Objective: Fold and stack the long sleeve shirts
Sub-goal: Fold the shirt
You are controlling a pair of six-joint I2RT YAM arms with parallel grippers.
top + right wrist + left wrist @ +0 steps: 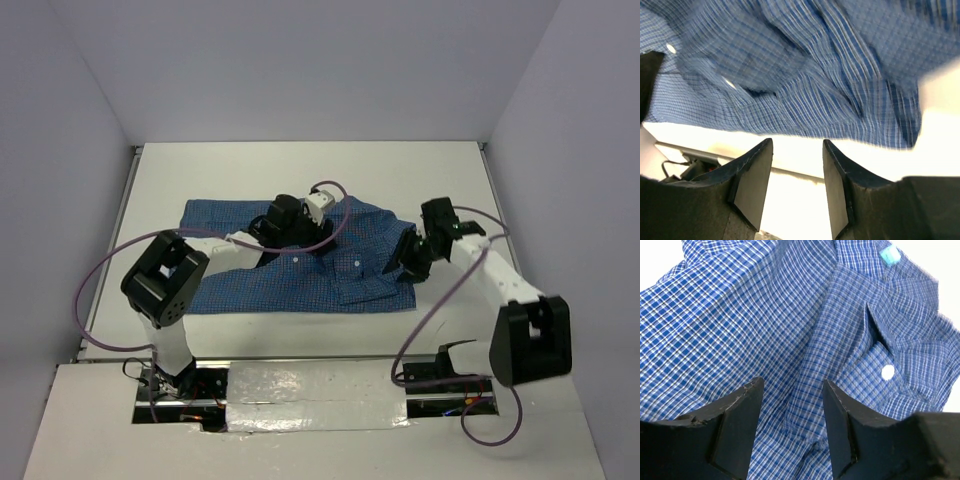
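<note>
One long sleeve shirt [300, 275], blue and finely checked, lies partly folded across the middle of the white table. My left gripper [292, 232] hovers over its upper middle. In the left wrist view the left gripper [792, 385] stands open just above the shirt [740, 315], near the collar with a white button [887, 372] and a teal label [889, 256]; nothing lies between its fingers. My right gripper [408, 256] is at the shirt's right edge. In the right wrist view the right gripper [797, 145] is open and empty over bare table, just off the edge of the shirt [805, 75].
The white table [300, 170] is walled at the back and both sides. A taped silver strip [320, 385] runs along the near edge between the arm bases. Purple cables [95, 290] loop beside each arm.
</note>
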